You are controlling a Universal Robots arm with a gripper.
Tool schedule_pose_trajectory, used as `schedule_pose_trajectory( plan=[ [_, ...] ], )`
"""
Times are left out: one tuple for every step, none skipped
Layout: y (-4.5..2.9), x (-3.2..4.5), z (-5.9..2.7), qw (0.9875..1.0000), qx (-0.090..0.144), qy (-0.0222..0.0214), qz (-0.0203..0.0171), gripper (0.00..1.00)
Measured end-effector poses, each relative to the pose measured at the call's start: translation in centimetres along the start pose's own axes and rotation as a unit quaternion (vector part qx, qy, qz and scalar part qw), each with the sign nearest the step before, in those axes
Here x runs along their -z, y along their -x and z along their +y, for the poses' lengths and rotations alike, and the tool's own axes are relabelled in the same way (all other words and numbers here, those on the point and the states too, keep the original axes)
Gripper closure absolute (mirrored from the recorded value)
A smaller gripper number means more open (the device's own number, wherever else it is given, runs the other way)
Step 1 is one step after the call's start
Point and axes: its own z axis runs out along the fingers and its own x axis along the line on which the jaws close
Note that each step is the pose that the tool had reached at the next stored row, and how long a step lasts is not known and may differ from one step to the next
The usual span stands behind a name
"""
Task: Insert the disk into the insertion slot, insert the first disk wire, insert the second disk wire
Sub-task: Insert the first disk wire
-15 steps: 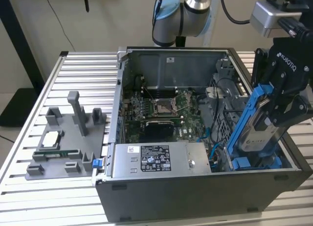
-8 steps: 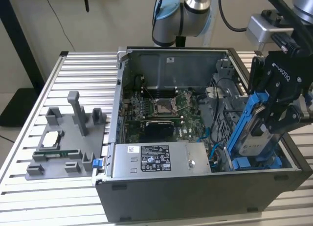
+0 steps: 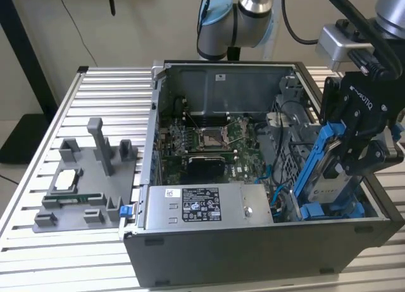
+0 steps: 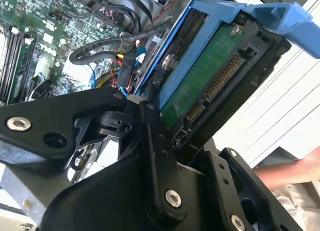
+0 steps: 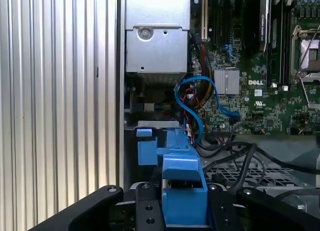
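Note:
My gripper (image 3: 345,169) is shut on the disk (image 3: 330,178), a silver-grey drive in a bright blue carrier. I hold it steeply tilted at the right side of the open computer case in the exterior view. Its lower end is down inside the case, beside the dark grey drive cage with the insertion slot (image 3: 290,150). The second wrist view shows the disk's green underside and connectors (image 4: 205,86) between my black fingers (image 4: 150,136). In the first wrist view the blue carrier (image 5: 182,178) sits between them. A blue wire (image 5: 192,108) loops loose over the board nearby.
A grey power-supply box (image 3: 202,206) lies along the case front, with the motherboard (image 3: 209,143) behind it. A grey fixture with small parts (image 3: 88,184) stands on the slatted table (image 3: 38,260) at the exterior view's left. A person's hand (image 4: 295,171) shows beyond the case.

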Motion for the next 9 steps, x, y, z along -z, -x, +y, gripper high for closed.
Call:
schedule_pose_trajectory(
  plan=[
    [0.0,-0.01,0.0,1.0,0.0,0.0,0.0,1.0],
    [0.0,-0.02,0.0,1.0,0.0,0.0,-0.0003,1.0],
    [0.0,-0.02,0.0,1.0,0.0,0.0,-0.0003,0.0],
    [0.0,-0.02,0.0,1.0,0.0,0.0,-0.0005,0.0],
    [0.0,0.04,0.01,1.0,0.0,0.0,-0.0006,0.0],
    [0.0,0.16,0.02,1.0,0.0,0.0,-0.0007,0.0],
    [0.0,0.39,0.03,1.0,0.0,0.0003,-0.0009,0.0],
    [0.0,0.68,0.05,1.0,0.0,0.0006,-0.0008,0.0],
    [0.0,0.95,0.05,1.0,0.0,0.0008,-0.001,0.0]
  ],
)
